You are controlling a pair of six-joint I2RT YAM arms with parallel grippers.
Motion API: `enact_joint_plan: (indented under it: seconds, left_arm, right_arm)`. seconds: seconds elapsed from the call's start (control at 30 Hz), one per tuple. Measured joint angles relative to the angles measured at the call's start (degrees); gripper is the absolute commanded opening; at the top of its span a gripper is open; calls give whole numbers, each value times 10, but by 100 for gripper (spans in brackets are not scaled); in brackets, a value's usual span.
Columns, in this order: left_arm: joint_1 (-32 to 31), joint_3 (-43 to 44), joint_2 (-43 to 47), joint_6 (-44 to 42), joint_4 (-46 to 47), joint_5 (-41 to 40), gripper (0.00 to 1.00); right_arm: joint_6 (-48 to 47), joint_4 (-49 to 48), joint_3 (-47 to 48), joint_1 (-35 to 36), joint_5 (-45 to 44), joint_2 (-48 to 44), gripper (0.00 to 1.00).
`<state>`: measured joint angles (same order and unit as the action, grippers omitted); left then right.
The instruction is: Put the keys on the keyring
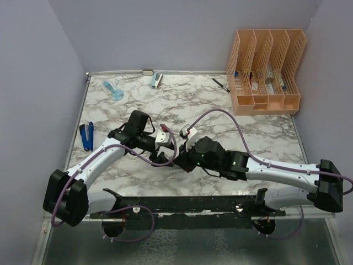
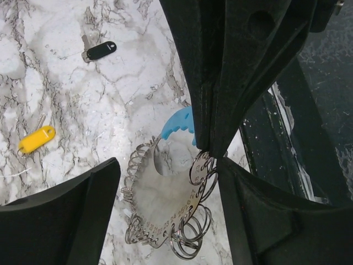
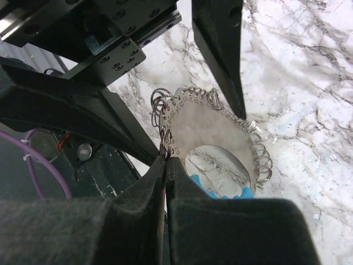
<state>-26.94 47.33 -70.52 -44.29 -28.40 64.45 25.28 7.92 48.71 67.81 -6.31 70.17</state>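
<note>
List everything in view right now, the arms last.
keyring: 1, gray with a light-blue section, mid-table between the jaws
yellow key: 1, yellow, loose on the table
black key: 1, black, loose, apart from the yellow one
file organizer: 1, orange, back right
pen: 1, black, left of the organizer
blue-handled tool: 1, blue, left edge
small item: 1, blue and white, back edge
clear item: 1, light blue, back left
table: 1, marbled white
left arm: 1, white and black, jaws open astride the keyring
right arm: 1, white and black, jaws shut on the keyring's edge
</note>
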Motion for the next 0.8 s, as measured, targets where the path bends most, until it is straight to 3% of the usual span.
enact_joint_plan:
  seconds: [0.2,0.23,0.27,0.3,0.6,0.8]
  left_arm:
    - [-7,0,-4,1,-1,5,41]
    - [-10,0,-5,0,-2,7,30]
    - [-13,0,-7,0,-3,8,6]
    - [-15,0,-9,0,-3,7,2]
    - [-35,0,-22,9,-7,11,0]
    - [-41,3,-22,13,0,11,0]
  right_arm:
    - [1,6,0,0,-3,-13,1]
    - [0,7,0,-1,-4,-15,1]
    - [0,9,0,-1,-4,-15,1]
    - [0,10,0,-1,-5,-16,1]
    - [0,25,-1,-4,-14,-20,1]
    - [5,29,-12,-3,-29,-49,26]
